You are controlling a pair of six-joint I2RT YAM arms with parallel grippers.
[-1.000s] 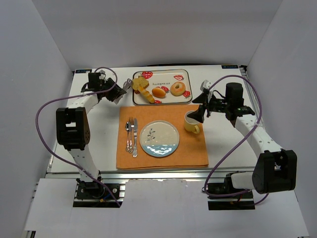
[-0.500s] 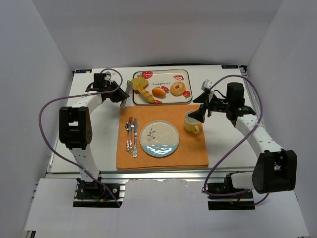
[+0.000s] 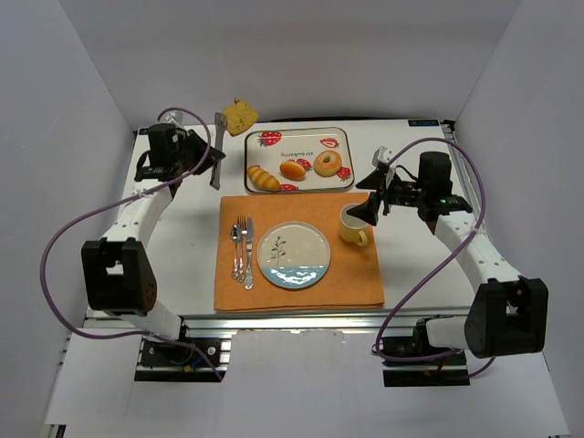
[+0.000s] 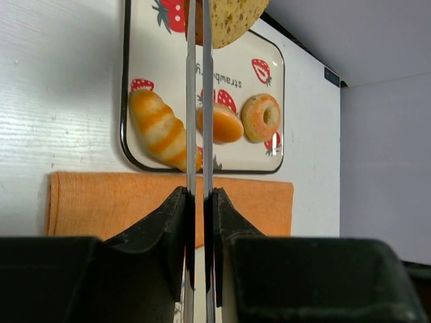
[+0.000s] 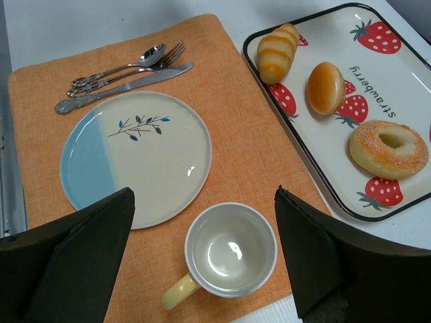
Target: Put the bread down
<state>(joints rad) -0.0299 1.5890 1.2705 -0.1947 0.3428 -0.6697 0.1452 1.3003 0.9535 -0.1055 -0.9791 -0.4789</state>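
Bread slice: aloft over the table's far edge, off the tray's far-left corner; pinched in tongs, which the left gripper clamps, sparing the food direct contact. Right gripper wide, empty, above the mug. Plate bare, the likely destination

Left wrist view: bread slice cut by top edge — tongs tips out of frame too, blades hiding part of roll. Right wrist view: tray clipped at right.

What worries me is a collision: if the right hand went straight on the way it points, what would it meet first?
Probably the left arm, across the table; pointing nearly level, the open right hand would pass over the empty yellow-handled mug standing on the orange placemat. Depth is unclear.
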